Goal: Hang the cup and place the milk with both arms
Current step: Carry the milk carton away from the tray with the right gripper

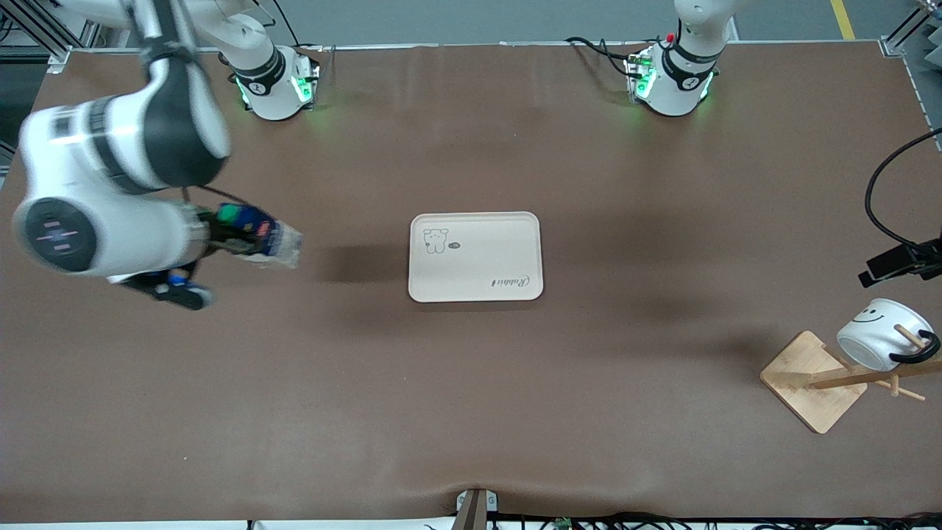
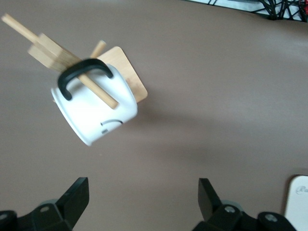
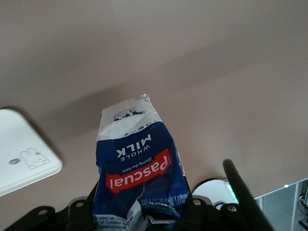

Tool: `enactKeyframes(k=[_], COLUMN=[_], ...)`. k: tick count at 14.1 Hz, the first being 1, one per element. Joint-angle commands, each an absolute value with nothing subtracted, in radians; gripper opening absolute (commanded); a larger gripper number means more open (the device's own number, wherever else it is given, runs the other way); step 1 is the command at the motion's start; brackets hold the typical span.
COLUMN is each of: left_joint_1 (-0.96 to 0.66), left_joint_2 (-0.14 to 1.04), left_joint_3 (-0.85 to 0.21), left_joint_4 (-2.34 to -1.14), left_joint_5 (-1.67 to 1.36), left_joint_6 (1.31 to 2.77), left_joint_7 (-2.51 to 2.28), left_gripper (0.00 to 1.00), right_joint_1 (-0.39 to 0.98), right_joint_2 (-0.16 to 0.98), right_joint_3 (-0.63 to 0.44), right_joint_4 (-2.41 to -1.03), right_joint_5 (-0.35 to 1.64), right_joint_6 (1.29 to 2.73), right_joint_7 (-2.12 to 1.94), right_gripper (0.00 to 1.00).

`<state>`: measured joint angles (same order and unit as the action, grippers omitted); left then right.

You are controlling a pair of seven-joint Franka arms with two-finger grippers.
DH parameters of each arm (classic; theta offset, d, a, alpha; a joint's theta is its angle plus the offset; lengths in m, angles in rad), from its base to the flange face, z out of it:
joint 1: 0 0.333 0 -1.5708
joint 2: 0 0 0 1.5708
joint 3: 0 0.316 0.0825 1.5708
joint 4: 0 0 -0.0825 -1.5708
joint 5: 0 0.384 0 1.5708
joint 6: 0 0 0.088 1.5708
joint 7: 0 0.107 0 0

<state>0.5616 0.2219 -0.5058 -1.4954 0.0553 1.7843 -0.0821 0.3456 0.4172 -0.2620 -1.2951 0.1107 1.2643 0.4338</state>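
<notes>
The white smiley cup (image 1: 879,335) hangs by its black handle on a peg of the wooden rack (image 1: 813,379) at the left arm's end of the table. It also shows in the left wrist view (image 2: 94,113). My left gripper (image 2: 143,199) is open and empty, up in the air apart from the cup; in the front view it (image 1: 901,263) shows at the picture's edge above the rack. My right gripper (image 1: 228,235) is shut on the dark blue milk carton (image 1: 261,237), held tilted above the table toward the right arm's end. The carton (image 3: 137,168) is crumpled where it is held.
A white tray (image 1: 475,256) with a small bear drawing lies flat in the middle of the table; its corner shows in the right wrist view (image 3: 24,154). A black cable (image 1: 879,184) loops above the left gripper. Brown table surface lies between the tray and the rack.
</notes>
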Motion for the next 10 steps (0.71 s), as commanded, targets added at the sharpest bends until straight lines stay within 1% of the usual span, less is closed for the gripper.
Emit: enactKeyframes(k=[1, 3, 4, 7, 8, 10], left_joint_1=[0.563, 0.554, 0.510, 0.360, 0.298, 0.226], left_joint_2=[0.175, 0.140, 0.132, 0.107, 0.089, 0.066], left_joint_3=[-0.540, -0.555, -0.543, -0.404, -0.338, -0.260], left_joint_4=[-1.502, -1.505, -1.506, -1.508, -1.509, -1.508], left_joint_5=[0.083, 0.089, 0.089, 0.087, 0.081, 0.075], left_joint_6=[1.734, 1.712, 1.701, 1.661, 1.645, 1.599], left_joint_7=[-0.123, -0.121, -0.121, -0.107, -0.106, -0.098], left_gripper=[1.00, 1.00, 1.00, 1.00, 1.00, 1.00], right_joint_1=[0.238, 0.155, 0.120, 0.066, 0.057, 0.055], right_joint_2=[0.391, 0.376, 0.356, 0.267, 0.258, 0.258], right_joint_3=[-0.238, -0.238, -0.238, -0.239, -0.239, -0.239], right_joint_4=[-1.347, -1.409, -1.472, -1.711, -1.762, -1.860], right_joint_5=[0.016, -0.021, -0.023, -0.028, -0.028, -0.029], right_joint_6=[1.290, 1.365, 1.417, 1.641, 1.685, 1.742], right_joint_7=[0.283, 0.130, 0.070, 0.021, 0.021, 0.021], right_gripper=[0.00, 0.00, 0.00, 0.00, 0.00, 0.00])
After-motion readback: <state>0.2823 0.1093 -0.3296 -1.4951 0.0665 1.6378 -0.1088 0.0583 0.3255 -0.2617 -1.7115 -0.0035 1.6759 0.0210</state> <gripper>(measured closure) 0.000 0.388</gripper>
